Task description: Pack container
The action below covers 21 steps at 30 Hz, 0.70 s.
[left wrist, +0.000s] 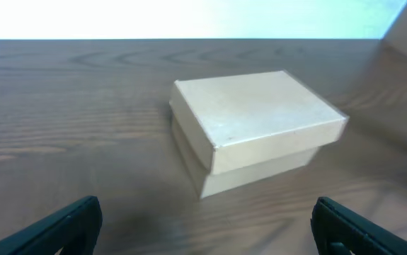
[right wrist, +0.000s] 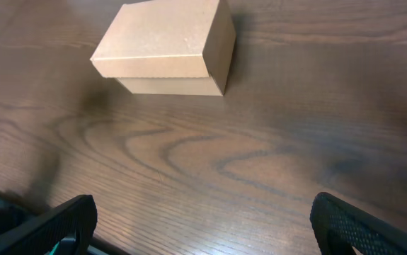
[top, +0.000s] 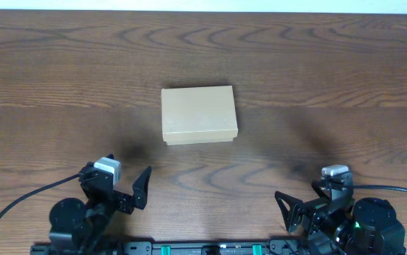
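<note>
The container (top: 199,115) is a small tan cardboard box with its lid shut, standing on the wooden table near the middle. It also shows in the left wrist view (left wrist: 256,131) and in the right wrist view (right wrist: 164,47). My left gripper (top: 122,188) is open and empty near the table's front left, well short of the box; its fingertips show in the left wrist view (left wrist: 207,227). My right gripper (top: 306,205) is open and empty at the front right; its fingertips show in the right wrist view (right wrist: 203,223).
The dark wood-grain table (top: 330,85) stretches around the box. Black cables (top: 19,202) run from both grippers out to the sides. A pale wall strip shows beyond the table's far edge (left wrist: 189,18).
</note>
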Motion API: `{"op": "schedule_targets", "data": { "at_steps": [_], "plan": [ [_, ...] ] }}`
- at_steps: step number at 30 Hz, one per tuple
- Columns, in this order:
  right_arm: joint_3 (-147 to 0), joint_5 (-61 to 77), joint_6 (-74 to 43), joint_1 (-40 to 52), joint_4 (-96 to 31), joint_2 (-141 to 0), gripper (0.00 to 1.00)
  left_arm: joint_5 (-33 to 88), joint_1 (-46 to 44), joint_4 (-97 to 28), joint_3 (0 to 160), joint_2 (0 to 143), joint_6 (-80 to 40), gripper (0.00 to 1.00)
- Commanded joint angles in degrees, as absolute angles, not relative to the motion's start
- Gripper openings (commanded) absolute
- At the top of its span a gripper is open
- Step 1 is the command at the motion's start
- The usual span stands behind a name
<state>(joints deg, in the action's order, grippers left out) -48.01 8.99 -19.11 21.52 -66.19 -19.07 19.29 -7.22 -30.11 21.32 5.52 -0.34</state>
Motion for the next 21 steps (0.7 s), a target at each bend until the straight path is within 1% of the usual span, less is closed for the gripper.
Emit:
{"op": "schedule_targets", "data": {
  "at_steps": [1, 6, 12, 21],
  "plan": [
    [-47.9, 9.0, -19.9, 21.3, -66.3, -18.9, 0.99, 18.0, -7.0, -26.6, 16.3, 2.9, 0.3, 0.95],
    [-47.9, 9.0, -19.9, 21.3, -66.3, -18.9, 0.99, 18.0, -7.0, -24.5, 11.0, 0.1, -1.8, 0.95],
    [-47.9, 9.0, -19.9, 21.3, -66.3, -18.9, 0.99, 18.8, -7.0, -23.3, 6.9, 0.2, -2.8, 0.95],
    [-47.9, 9.0, -19.9, 21.3, -66.3, -18.9, 0.99, 19.1, -7.0, -23.5, 6.9, 0.6, -2.8, 0.95]
  ]
}}
